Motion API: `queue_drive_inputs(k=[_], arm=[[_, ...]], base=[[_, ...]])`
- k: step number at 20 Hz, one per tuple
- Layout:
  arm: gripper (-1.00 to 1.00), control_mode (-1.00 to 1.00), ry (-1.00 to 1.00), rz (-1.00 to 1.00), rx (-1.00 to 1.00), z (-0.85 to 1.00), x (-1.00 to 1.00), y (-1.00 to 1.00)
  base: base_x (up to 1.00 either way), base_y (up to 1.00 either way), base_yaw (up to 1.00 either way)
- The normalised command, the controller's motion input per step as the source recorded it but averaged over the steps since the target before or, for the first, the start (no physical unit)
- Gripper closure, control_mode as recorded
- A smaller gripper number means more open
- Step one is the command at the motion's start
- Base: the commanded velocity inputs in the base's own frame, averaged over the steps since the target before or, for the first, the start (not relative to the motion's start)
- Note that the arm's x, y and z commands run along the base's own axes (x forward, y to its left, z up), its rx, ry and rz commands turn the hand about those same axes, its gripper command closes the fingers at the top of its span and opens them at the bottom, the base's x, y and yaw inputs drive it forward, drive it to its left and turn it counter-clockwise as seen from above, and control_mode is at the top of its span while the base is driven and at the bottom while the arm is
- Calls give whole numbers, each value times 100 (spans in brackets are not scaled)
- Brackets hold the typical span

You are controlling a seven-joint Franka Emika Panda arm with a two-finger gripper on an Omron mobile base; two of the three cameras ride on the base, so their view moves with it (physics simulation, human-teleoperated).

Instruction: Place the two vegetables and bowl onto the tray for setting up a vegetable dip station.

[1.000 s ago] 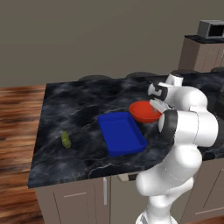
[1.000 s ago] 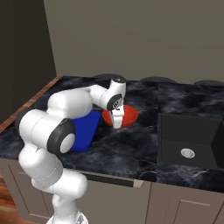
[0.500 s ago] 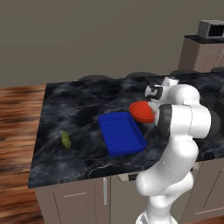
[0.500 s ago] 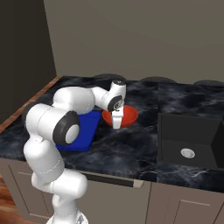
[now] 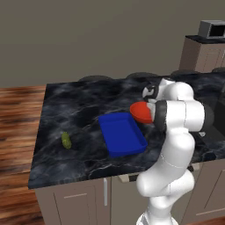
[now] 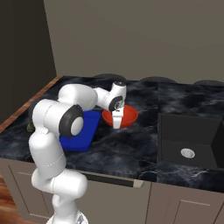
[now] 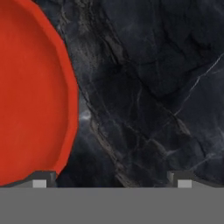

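hand view: dark marble counter beside red bowl.

White arm folded forward and low, wrist bent downward; end effector pointing down, jaws spread wide

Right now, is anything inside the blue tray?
No. The tray shows bare blue floor in the left base view; in the right base view the arm covers part of it. The bowl sits beside it on the counter, the pickle farther off.
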Motion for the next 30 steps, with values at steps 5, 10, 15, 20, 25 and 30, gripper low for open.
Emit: queue_drive_inputs(k=[5,10,15,20,25,30], arm=[[-100,-100,1,-2,0,-21,14,0],[-100,-100,0,-2,0,-17,18,0],[-100,-100,0,-3,0,-14,19,0],[-100,-100,0,-4,0,-14,20,0],[-100,-100,0,-4,0,-9,20,0],[-100,-100,0,-4,0,-4,22,0]], base=[[0,0,0],[0,0,0],[0,0,0],[0,0,0],[0,0,0],[0,0,0]])
